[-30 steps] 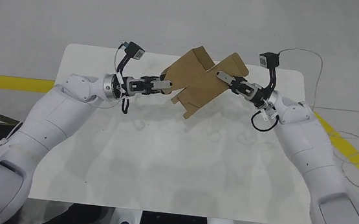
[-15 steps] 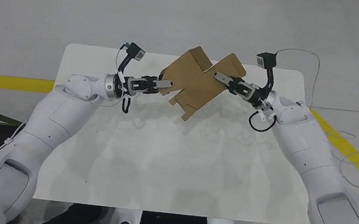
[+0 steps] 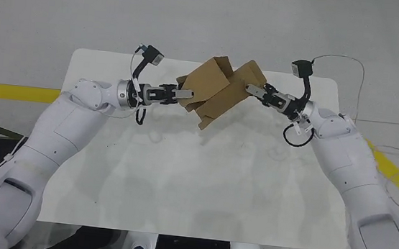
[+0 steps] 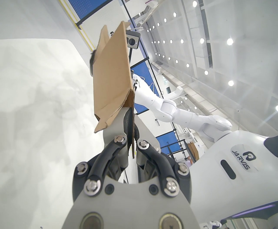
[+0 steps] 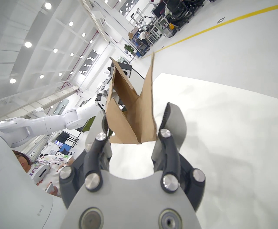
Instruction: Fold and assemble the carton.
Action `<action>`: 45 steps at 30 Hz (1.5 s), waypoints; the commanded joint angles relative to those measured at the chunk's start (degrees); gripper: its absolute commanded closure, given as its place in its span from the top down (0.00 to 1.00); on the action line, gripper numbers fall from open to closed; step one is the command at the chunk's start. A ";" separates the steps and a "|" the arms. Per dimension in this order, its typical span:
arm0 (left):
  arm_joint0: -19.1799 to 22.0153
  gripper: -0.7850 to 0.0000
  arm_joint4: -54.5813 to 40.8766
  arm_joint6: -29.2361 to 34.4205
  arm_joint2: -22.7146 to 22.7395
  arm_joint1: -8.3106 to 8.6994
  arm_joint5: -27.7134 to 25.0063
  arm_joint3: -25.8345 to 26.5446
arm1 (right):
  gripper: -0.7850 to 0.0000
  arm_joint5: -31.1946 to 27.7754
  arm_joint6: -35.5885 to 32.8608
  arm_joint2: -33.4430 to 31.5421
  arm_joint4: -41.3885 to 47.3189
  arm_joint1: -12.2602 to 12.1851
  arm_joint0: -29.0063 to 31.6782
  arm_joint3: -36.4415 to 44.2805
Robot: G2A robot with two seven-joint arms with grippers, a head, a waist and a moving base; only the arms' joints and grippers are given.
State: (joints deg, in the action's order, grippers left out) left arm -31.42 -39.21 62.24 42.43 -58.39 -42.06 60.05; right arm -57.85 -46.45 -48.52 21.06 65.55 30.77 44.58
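Top view is showing the carton (image 3: 216,90), brown corrugated board, hanging over the far middle of the counter (image 3: 179,187) between the two claws. It is only partly folded, its panels standing at angles in a crooked V and its flaps sticking out loose. The left claw (image 3: 186,94) is pinching one edge of it. In the left wrist view, the claw's (image 4: 129,121) fingers are lying nearly closed on a thin flap of the carton (image 4: 111,76). The right claw (image 3: 252,89) is meeting the opposite end, and in the right wrist view it (image 5: 138,116) is standing wide, its fingers straddling the carton's (image 5: 134,112) open corner. The counter is lying white and matt. Around it, grey floor (image 3: 210,17) is carrying a yellow line (image 3: 7,91), and round ceiling lights (image 4: 230,41) are glowing overhead.
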 commanded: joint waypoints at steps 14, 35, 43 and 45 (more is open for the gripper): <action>-0.03 0.00 11.86 0.50 0.34 2.42 0.50 3.25 | 1.00 4.81 -4.82 4.66 5.20 -8.89 1.91 15.57; 3.47 0.00 14.95 -1.63 -8.04 5.98 -1.63 8.75 | 0.78 3.77 -3.77 27.35 9.37 -10.86 -10.08 20.67; 4.88 0.00 14.28 -2.90 -11.43 7.22 -2.90 9.91 | 0.72 0.88 -0.88 34.53 10.01 -9.85 -14.79 17.17; 5.28 0.00 14.09 -3.21 -12.31 7.46 -3.21 10.26 | 0.73 0.24 -0.24 36.23 10.27 -9.54 -15.68 16.22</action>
State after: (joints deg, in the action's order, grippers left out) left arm -26.31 -25.01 59.17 30.54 -51.04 -45.14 70.17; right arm -57.37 -46.93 -13.02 31.23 55.88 15.46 61.24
